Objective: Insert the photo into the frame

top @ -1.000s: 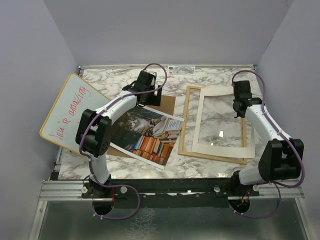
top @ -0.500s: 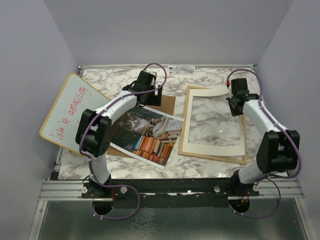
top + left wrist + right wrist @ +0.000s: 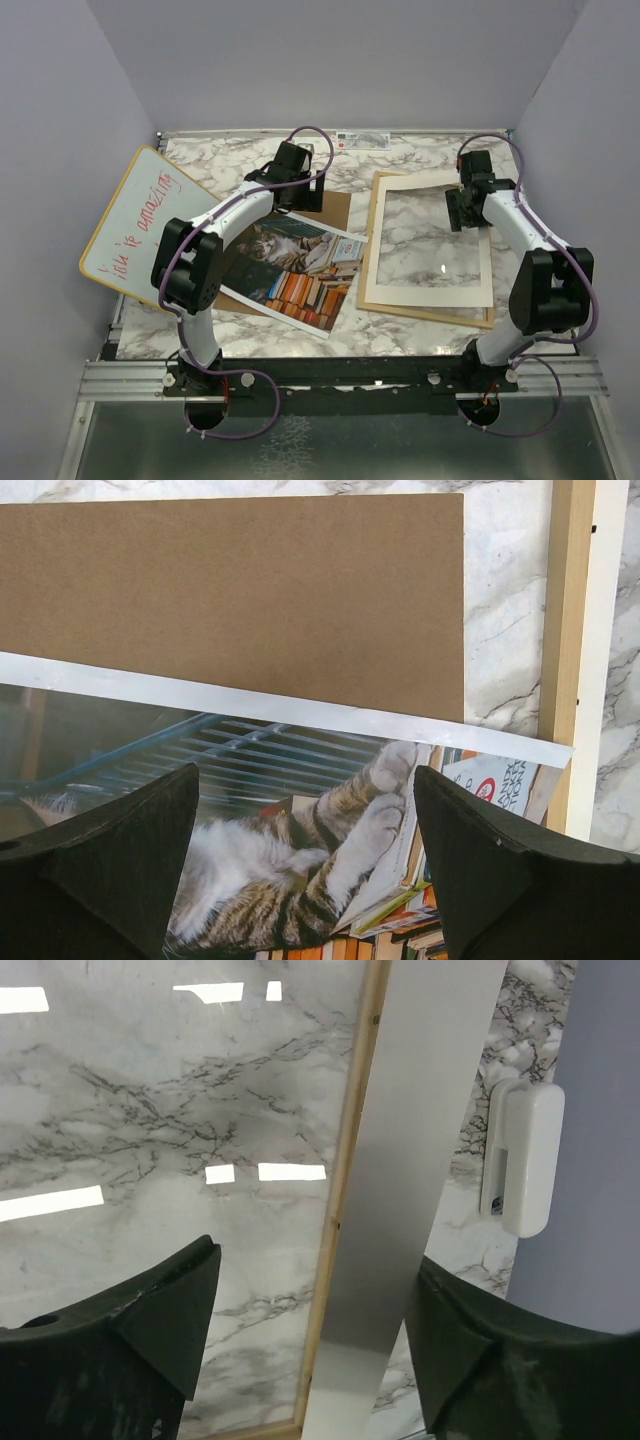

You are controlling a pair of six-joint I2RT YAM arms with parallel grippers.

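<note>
Where pale lilac walls [image 3: 330, 70] box in the marble table [image 3: 420, 160], we see a whiteboard [image 3: 140, 225] at left, the frame [image 3: 373, 240] flat at right centre, and the photo [image 3: 300, 275] face up at centre, outside the frame and just beside its left rail, overlapping a brown board [image 3: 337, 208]. Both the left gripper [image 3: 305, 775] and the right gripper [image 3: 318, 1255] stand wide, holding nothing.

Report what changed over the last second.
The right gripper swung the white mat left, leaving it still lying over the frame's right rail, then opened and let it go. The left gripper, open above the photo, the brown backing board and the whiteboard stayed as they were.
</note>
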